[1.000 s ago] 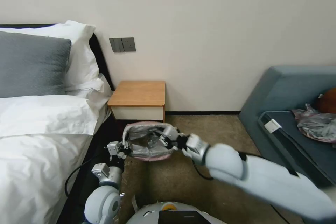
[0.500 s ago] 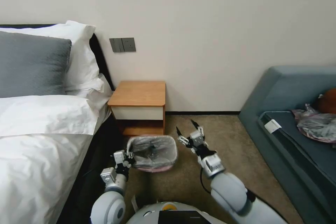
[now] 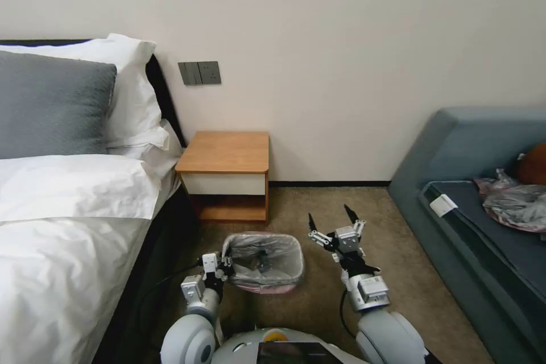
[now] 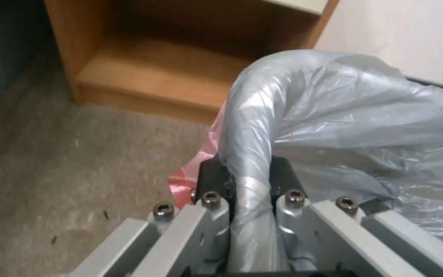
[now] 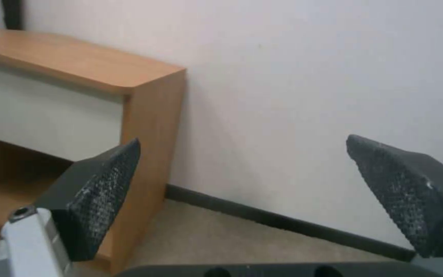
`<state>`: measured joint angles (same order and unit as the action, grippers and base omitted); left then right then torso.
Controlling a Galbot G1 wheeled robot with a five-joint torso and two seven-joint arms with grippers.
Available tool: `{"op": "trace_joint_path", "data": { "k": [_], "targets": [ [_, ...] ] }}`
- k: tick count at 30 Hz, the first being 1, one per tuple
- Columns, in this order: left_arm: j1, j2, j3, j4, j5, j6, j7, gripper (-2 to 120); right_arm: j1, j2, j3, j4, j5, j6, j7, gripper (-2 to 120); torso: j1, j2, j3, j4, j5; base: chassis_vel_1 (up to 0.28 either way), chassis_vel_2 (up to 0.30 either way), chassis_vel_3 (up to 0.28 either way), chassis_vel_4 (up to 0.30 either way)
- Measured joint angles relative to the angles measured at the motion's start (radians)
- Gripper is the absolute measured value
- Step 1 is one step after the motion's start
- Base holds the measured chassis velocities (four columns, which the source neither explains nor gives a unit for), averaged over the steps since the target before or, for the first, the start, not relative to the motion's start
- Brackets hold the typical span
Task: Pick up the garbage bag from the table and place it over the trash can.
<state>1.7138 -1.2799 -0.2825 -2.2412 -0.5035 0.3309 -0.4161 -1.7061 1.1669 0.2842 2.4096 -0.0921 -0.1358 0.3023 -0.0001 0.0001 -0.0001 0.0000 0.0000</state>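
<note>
Left gripper (image 4: 250, 200) clamps trash can (image 3: 263, 261) rim through garbage bag (image 3: 259, 250), pinning liner; right gripper (image 3: 335, 224) wide open, empty, beside it.

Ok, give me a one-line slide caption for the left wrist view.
Left gripper clamped on the bag-covered rim of the trash can, garbage bag draped over it, table behind.

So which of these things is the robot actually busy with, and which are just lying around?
In the job:
garbage bag, lining the trash can
left gripper, clamped on the bagged rim
right gripper, open beside it

Just lying about:
table
bed
sofa
crumpled plastic on the sofa
</note>
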Motion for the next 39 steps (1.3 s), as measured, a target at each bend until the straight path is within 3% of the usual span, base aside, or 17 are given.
{"op": "trace_joint_path", "data": {
  "k": [6, 18, 25, 28, 32, 34, 37, 39],
  "targets": [
    [-0.029, -0.003, 0.037, 0.008, -0.069, 0.039, -0.067, 5, 0.000, 0.009, 0.003, 0.000, -0.003, 0.002, 0.000, 100, 0.000, 0.000, 0.000, 0.0000, 0.0000, 0.000, 0.000, 0.000, 0.000],
    [-0.050, -0.016, 0.050, 0.042, -0.074, 0.057, -0.095, 5, 0.004, 0.013, -0.009, -0.011, -0.005, 0.001, 0.001, 100, 0.000, 0.000, 0.000, 0.0000, 0.0000, 0.000, 0.000, 0.000, 0.000],
    [-0.060, -0.024, 0.047, 0.059, -0.072, 0.077, -0.096, 26, 0.007, 0.011, 0.002, -0.012, 0.005, -0.002, 0.008, 100, 0.000, 0.000, 0.000, 0.0000, 0.0000, 0.000, 0.000, 0.000, 0.000],
    [-0.058, -0.027, 0.046, 0.058, -0.072, 0.078, -0.100, 42, 0.011, 0.011, 0.003, -0.012, 0.011, -0.003, 0.011, 100, 0.000, 0.000, 0.000, 0.0000, 0.0000, 0.000, 0.000, 0.000, 0.000],
    [-0.054, -0.027, 0.043, 0.051, -0.072, 0.080, -0.102, 49, 0.014, 0.011, 0.002, -0.012, 0.015, -0.005, 0.012, 100, 0.000, 0.000, 0.000, 0.0000, 0.0000, 0.000, 0.000, 0.000, 0.000],
    [-0.049, -0.027, 0.035, 0.038, -0.071, 0.080, -0.103, 63, 0.017, 0.011, 0.002, -0.013, 0.018, -0.005, 0.014, 100, 0.000, 0.000, 0.000, 0.0000, 0.0000, 0.000, 0.000, 0.000, 0.000],
    [-0.045, -0.027, 0.025, 0.028, -0.070, 0.080, -0.103, 69, 0.020, 0.010, 0.001, -0.013, 0.026, -0.005, 0.016, 100, 0.000, 0.000, 0.000, -0.0001, 0.0000, 0.000, 0.000, 0.000, 0.000],
    [-0.040, -0.028, 0.015, 0.019, -0.064, 0.078, -0.104, 81, 0.021, 0.010, 0.001, -0.013, 0.035, -0.007, 0.021, 100, 0.000, 0.000, 0.000, 0.0000, 0.0001, 0.000, 0.000, 0.000, 0.000]
  ]
}}
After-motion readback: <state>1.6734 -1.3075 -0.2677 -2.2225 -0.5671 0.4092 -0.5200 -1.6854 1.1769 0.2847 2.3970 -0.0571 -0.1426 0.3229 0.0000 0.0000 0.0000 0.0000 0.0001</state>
